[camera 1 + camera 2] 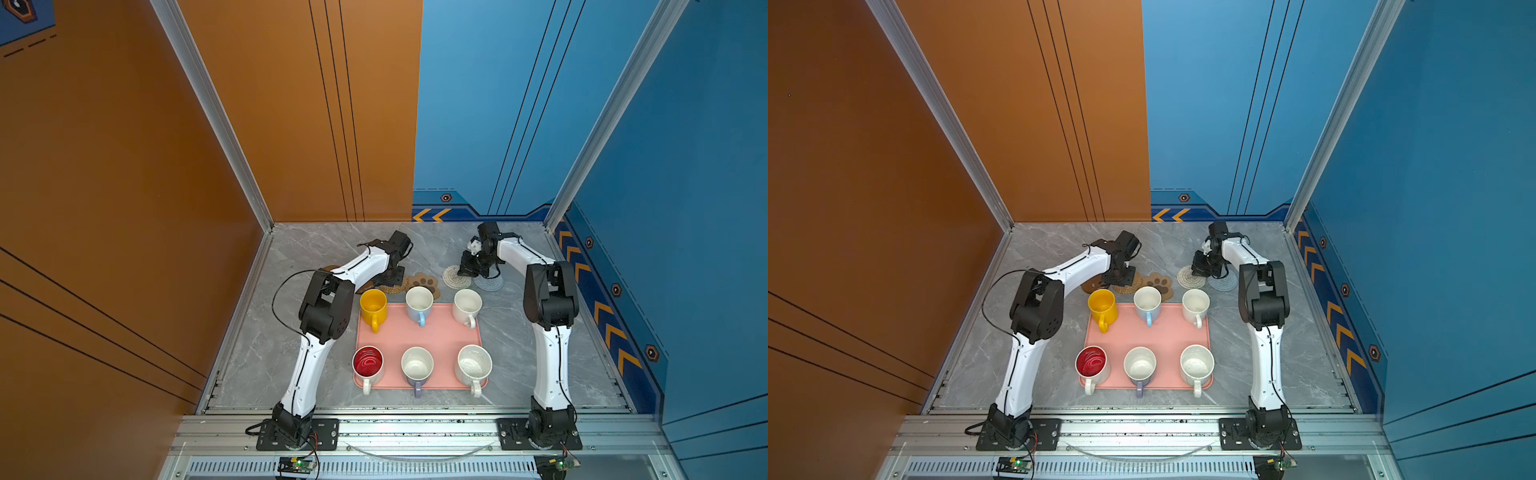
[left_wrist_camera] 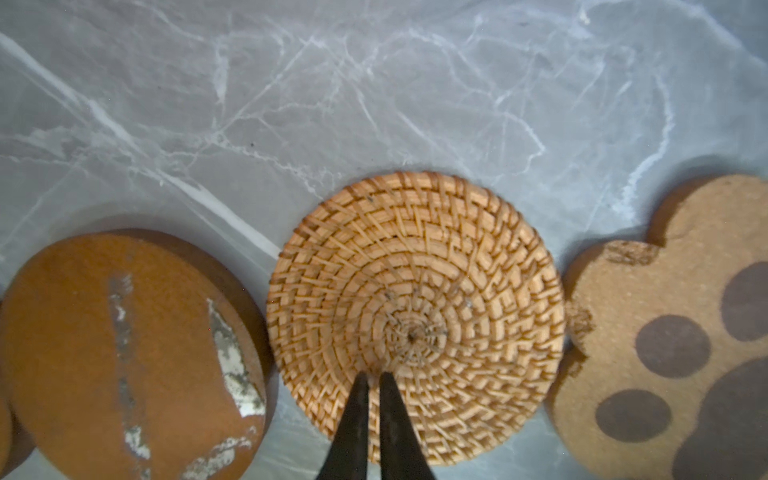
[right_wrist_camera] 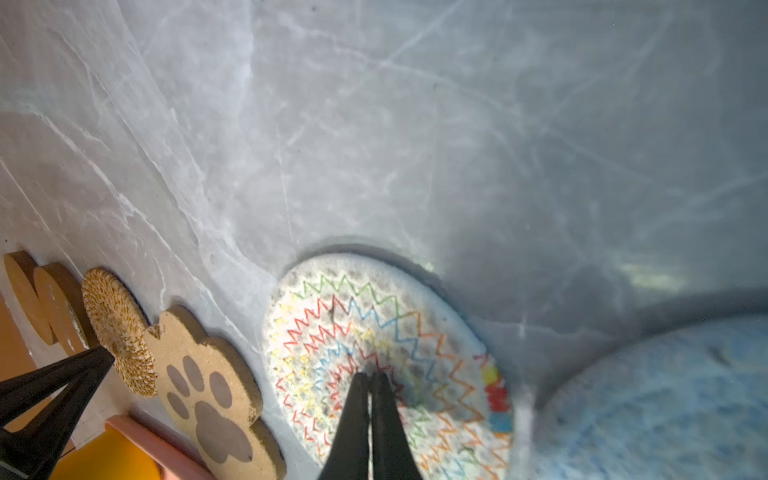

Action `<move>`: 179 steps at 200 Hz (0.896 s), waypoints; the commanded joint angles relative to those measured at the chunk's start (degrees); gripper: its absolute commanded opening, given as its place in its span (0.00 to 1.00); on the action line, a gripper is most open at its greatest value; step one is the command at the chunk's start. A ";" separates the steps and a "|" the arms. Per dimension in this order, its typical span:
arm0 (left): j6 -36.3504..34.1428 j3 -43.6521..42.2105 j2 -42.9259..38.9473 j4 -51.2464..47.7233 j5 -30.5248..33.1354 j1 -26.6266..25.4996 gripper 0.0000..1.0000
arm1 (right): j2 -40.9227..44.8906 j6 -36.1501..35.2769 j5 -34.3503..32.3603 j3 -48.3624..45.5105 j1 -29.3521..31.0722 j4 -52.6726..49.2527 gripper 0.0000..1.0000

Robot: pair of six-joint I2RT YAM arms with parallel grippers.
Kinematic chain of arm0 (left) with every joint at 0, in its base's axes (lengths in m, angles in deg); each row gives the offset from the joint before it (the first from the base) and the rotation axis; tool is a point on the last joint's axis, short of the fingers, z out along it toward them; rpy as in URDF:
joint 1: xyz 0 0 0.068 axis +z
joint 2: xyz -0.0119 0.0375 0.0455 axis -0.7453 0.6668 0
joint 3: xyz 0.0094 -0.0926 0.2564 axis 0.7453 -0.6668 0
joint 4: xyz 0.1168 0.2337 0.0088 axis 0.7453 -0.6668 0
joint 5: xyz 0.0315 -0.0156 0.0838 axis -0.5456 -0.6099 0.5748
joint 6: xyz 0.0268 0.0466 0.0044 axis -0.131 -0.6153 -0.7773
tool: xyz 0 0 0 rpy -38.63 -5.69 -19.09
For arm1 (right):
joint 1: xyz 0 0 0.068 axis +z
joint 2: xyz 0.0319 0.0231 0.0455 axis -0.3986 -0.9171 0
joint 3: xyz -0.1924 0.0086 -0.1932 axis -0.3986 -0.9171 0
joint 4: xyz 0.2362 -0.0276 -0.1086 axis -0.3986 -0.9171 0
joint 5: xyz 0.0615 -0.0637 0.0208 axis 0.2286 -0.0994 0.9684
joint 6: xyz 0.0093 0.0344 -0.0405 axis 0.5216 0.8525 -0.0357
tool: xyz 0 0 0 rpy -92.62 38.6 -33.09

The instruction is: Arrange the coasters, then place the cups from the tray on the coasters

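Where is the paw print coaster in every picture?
Top view: paw coaster behind the light blue cup.
Top view: same place, behind that cup.
Left wrist: beside the tan woven coaster.
Right wrist: between the tan woven coaster and the cream woven coaster.
Shared landmark: the tan woven coaster, always its neighbour.

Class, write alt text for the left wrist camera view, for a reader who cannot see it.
The left gripper, nearly shut, has its tips at the middle of a tan woven round coaster on a grey marble table. A brown disc coaster and a paw-shaped coaster flank it.
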State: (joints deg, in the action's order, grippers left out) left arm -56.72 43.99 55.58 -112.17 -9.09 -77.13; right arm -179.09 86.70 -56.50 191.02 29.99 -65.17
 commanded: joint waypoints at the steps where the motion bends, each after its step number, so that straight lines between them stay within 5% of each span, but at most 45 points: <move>1: 0.90 1.90 1.81 -1.48 -1.06 -0.13 0.10 | -2.14 1.11 -1.87 1.39 -0.59 -1.48 0.00; 100: 1.68 4.51 5.07 -1.46 -1.76 0.65 0.05 | 1.19 2.32 -0.71 3.55 -0.36 -1.30 0.00; 179: 2.55 12.97 10.57 -3.31 -1.30 1.96 0.02 | 6.71 0.78 0.16 3.91 4.98 -1.21 0.09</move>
State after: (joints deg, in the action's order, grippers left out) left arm -55.30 54.53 62.32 -113.06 -9.31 -76.10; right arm -176.42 88.14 -56.50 193.10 33.03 -65.33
